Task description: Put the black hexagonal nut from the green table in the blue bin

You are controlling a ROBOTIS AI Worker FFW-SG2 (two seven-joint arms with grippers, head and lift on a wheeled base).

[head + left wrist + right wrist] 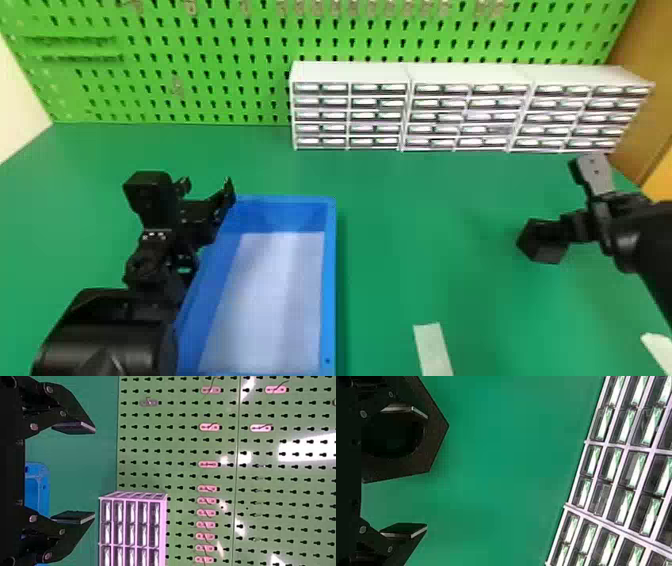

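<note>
green tabletop (425,225) below, we judge the black hexagonal nut (435,435) rigid, fairly light, best pinched across one wall, our right gripper (426,471) and left gripper (94,472) both spread apart.

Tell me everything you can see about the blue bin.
The blue bin is an open-topped rectangular box, apparently plastic, with a flat rim and raised walls. Its visible floor looks whitish and bare. A small dark spot marks the rim near its right side. It sits upright on the green table, longer sides running away from the robot. The left gripper is by its far left corner; whether they touch is unclear.
</note>
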